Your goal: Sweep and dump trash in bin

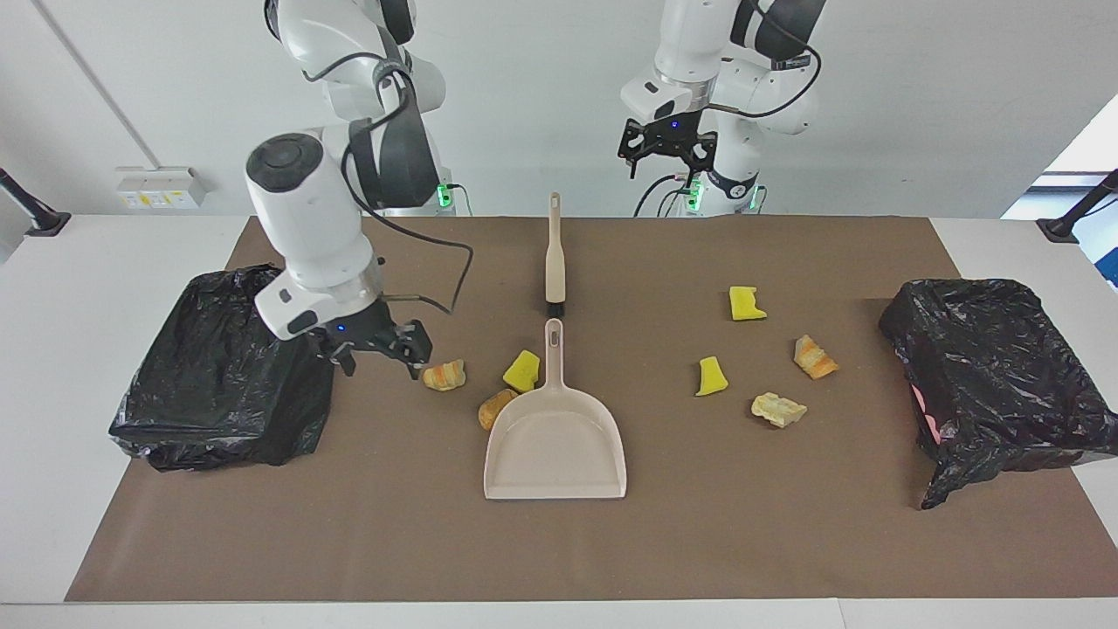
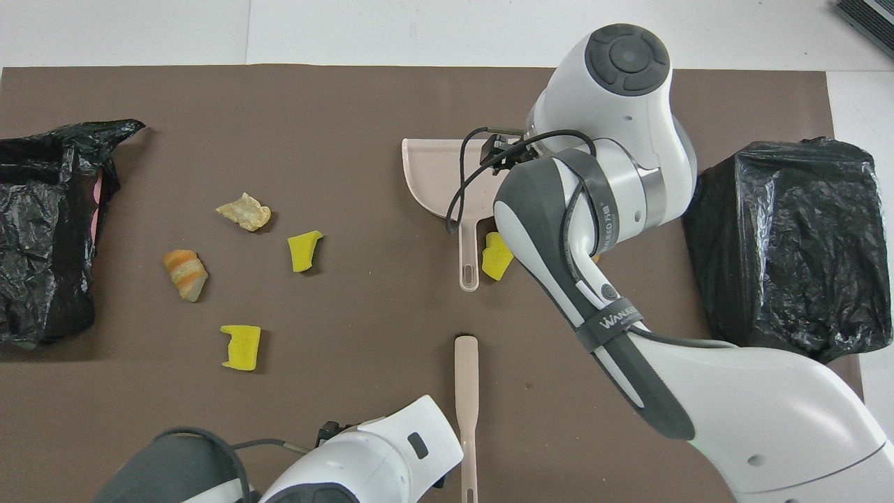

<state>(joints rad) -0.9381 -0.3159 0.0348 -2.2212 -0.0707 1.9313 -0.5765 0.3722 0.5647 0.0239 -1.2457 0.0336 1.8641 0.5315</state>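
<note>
Several small trash pieces lie on the brown mat. An orange-tan piece (image 1: 444,374), a yellow chunk (image 1: 521,370) and a brown piece (image 1: 495,407) sit beside the beige dustpan (image 1: 555,445). Yellow chunks (image 1: 747,303) (image 1: 712,376), an orange piece (image 1: 815,356) and a pale piece (image 1: 777,409) lie toward the left arm's end. The beige brush (image 1: 555,253) lies in line with the dustpan's handle, nearer to the robots. My right gripper (image 1: 382,358) is open and well above the table between a black-bagged bin (image 1: 218,376) and the orange-tan piece. My left gripper (image 1: 665,162) is moving, open, raised by its base.
A second black-bagged bin (image 1: 996,367) stands at the left arm's end of the mat. In the overhead view the right arm (image 2: 594,230) covers its own gripper and part of the dustpan (image 2: 433,178). White table (image 1: 87,262) borders the mat.
</note>
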